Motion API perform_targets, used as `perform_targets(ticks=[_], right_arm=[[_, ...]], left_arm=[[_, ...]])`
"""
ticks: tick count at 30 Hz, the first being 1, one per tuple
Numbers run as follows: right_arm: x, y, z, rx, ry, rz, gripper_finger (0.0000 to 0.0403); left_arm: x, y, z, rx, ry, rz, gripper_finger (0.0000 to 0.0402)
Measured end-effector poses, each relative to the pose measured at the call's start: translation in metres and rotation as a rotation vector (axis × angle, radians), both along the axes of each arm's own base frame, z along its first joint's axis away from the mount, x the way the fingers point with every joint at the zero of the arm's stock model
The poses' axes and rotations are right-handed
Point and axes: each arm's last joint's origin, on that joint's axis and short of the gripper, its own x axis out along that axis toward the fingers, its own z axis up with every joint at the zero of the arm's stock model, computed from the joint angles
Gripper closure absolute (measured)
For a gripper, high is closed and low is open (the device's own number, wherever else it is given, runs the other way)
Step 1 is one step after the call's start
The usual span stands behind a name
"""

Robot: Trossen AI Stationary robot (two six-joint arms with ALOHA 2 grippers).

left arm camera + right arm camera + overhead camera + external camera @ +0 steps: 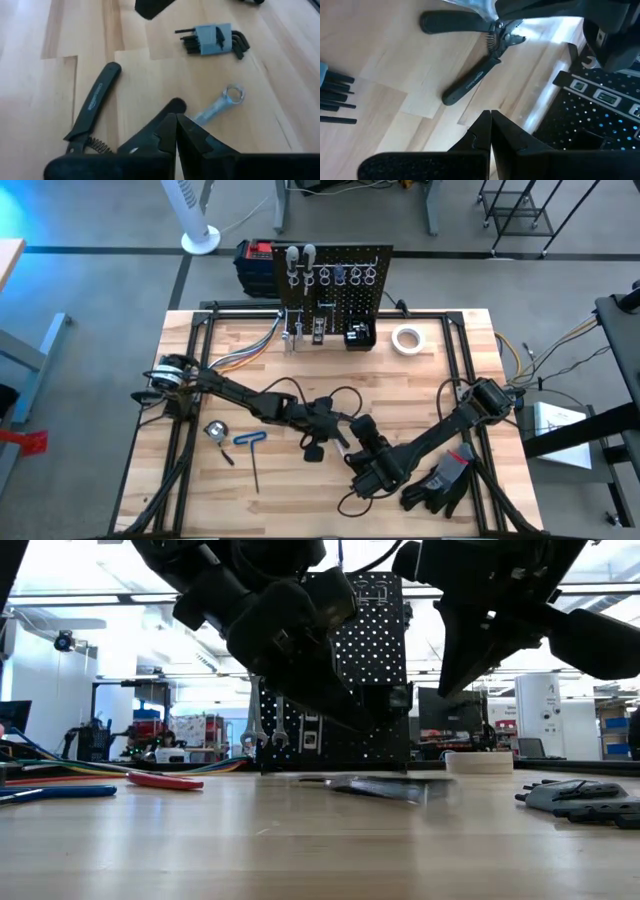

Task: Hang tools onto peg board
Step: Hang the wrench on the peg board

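Left gripper (pixel 176 131) is low over the middle of the pale wooden table (pixel 450 370), its dark fingers pinched tight together, and from the wrist view they seem to be closed on nothing, though the tips hide what lies right under them. Black-handled spring pliers (pixel 92 107) lie flat just beside those fingers, a silver ring wrench (pixel 220 104) on the other side, and a grey holder of black hex keys (pixel 214 40) a little farther off. Right gripper (pixel 490 131) hangs close by, fingers also shut, empty, near the same pliers. The upright black perforated peg board (pixel 335 280) stands at the table's far edge, well apart, with a few silver tools hanging on it.
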Motion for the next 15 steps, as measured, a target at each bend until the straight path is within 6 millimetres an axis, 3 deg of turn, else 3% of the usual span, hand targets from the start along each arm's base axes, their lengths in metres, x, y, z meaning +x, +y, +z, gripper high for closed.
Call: perform_targets(ticks=[3,6,10,15], right_arm=[[0.001,0.0,0.0,0.014,-0.027,-0.032,0.0402],[0.007,-0.004,0.0,0.12,-0.19,-0.217,0.0402],[0.024,-0.01,-0.006,0.454,-0.274,-0.455,0.0391],[0.039,-0.012,-0.017,0.79,-0.292,-0.596,0.0334]], left_arm=[[0.0,0.0,0.0,-0.001,-0.005,0.0,0.04],[0.0,0.0,0.0,-0.001,0.001,0.003,0.0401],[-0.002,0.001,-0.002,0.007,0.025,0.01,0.0401],[-0.008,0.003,-0.008,0.038,0.112,-0.006,0.0401]])
